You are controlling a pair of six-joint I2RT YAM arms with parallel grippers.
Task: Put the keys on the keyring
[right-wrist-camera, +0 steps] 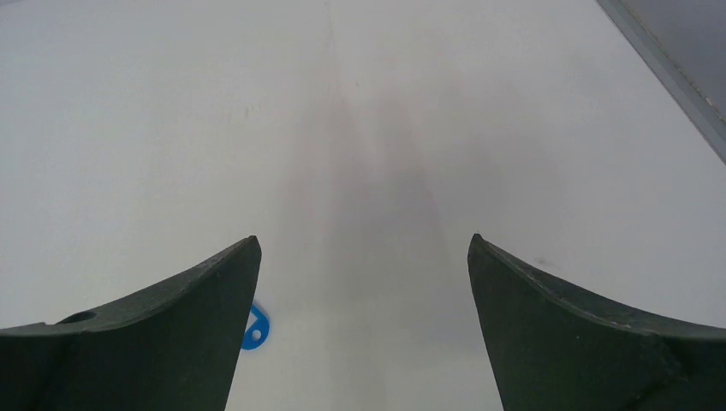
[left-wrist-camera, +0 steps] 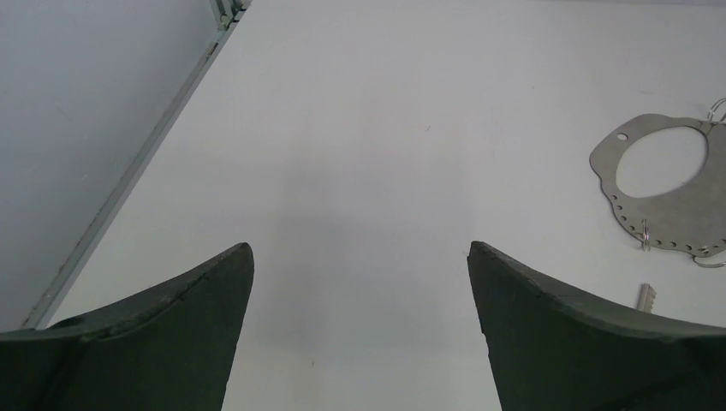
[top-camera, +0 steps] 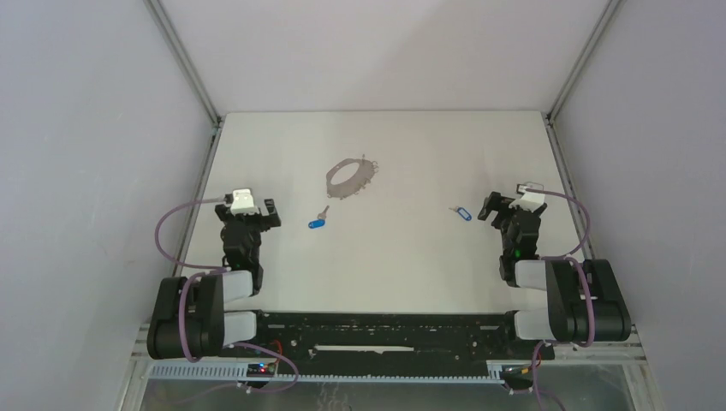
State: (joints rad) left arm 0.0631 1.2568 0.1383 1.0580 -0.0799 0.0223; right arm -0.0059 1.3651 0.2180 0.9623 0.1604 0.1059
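The keyring (top-camera: 351,177) is a flat grey metal hoop with small wire loops on its rim, lying mid-table; in the left wrist view the keyring (left-wrist-camera: 685,214) is at the right edge. A key with a dark blue tag (top-camera: 317,223) lies just below it, right of my left gripper (top-camera: 247,211); only its metal tip (left-wrist-camera: 645,297) shows beside the right finger. A key with a lighter blue tag (top-camera: 462,212) lies left of my right gripper (top-camera: 512,210); the tag (right-wrist-camera: 255,327) peeks past the left finger. Both grippers (left-wrist-camera: 360,253) (right-wrist-camera: 364,244) stand open and hold nothing.
Grey walls with metal corner rails (top-camera: 201,94) enclose the white table (top-camera: 402,257) on three sides. The arm bases and a black rail (top-camera: 385,330) sit along the near edge.
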